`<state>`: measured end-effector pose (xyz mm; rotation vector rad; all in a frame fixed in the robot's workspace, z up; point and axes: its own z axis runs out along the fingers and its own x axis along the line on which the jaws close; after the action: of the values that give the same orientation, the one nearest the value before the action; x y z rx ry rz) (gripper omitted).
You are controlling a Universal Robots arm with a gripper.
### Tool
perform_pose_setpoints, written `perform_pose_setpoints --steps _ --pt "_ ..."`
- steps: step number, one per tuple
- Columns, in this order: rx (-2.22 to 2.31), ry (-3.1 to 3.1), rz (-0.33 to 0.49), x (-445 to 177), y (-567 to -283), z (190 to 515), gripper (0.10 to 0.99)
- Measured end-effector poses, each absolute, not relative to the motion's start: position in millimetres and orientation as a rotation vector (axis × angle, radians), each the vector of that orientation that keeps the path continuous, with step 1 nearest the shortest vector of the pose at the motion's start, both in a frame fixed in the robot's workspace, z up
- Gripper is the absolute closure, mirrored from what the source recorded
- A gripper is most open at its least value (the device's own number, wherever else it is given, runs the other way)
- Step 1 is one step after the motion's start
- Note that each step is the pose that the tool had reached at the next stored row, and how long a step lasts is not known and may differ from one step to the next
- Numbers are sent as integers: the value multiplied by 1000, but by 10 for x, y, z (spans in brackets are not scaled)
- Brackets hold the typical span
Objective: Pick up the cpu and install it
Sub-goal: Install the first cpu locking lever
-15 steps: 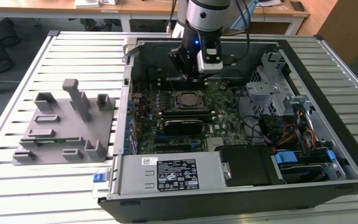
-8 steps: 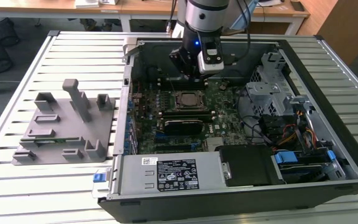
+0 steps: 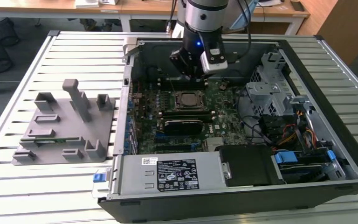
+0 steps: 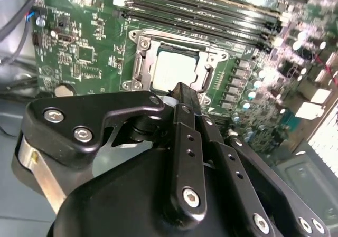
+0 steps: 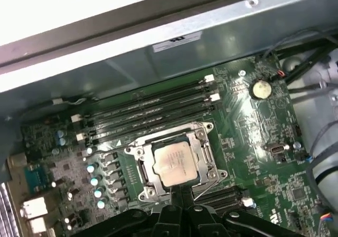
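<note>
Black claw (image 4: 182, 97) parts sit closest in both wrist views, and its fingers (image 5: 179, 205) are pressed together with nothing between them. Their tips point down at the cpu (image 5: 174, 164), a flat silver square. It lies inside the socket frame (image 5: 138, 176) on the green board (image 5: 248, 136), and the claw hangs just above it, near one edge. I cannot tell if the tips touch it.

Four long dark slots (image 5: 148, 113) run side by side just past the frame. A round silver battery (image 5: 260, 89) sits farther off on the board.

In the exterior view, the arm (image 3: 202, 28) reaches down into an open computer case (image 3: 347, 154) that lies on a white slatted surface (image 3: 73, 60). The claw (image 3: 188, 74) hangs over the cpu (image 3: 186, 100) in the middle of the board. A grey box with a label (image 3: 169, 173) fills the near side of the case. A grey plastic holder (image 3: 67, 126) stands on the surface toward the exterior view's left, well apart from the claw.
</note>
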<state>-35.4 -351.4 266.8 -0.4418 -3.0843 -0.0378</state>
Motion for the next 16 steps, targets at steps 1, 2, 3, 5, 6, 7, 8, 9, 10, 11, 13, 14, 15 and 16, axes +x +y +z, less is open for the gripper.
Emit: perform_pose_setpoints --steps 1,2,3,5,6,7,8,9,10,11,13,14,15,16 --pt "-414 -3088 -38 -354 -3514 2668 976" --pt "-387 -3092 -37 -354 -3514 2668 976" --pt "-363 -3096 -37 -354 -3514 2667 976" --pt "-335 -3108 -38 -354 -3514 2665 976" --pt "-328 -3119 -40 -354 -3514 2664 976" --pt "-320 -3132 -43 -354 -3514 2662 976" --pt "-313 -3141 -44 -354 -3514 2659 976" --pt "-300 -3147 -45 -354 -3513 2657 976" --pt "-277 -3149 -45 -353 -3513 2656 976" --pt "-249 -3152 -46 -354 -3513 2656 976" --pt "-193 -3155 -46 -354 -3514 2653 976" --pt "-179 -3156 -46 -357 -3514 2651 976" --pt "-178 -3156 -47 -388 -3514 2650 976" --pt "-178 -3157 -47 -434 -3514 2648 976"
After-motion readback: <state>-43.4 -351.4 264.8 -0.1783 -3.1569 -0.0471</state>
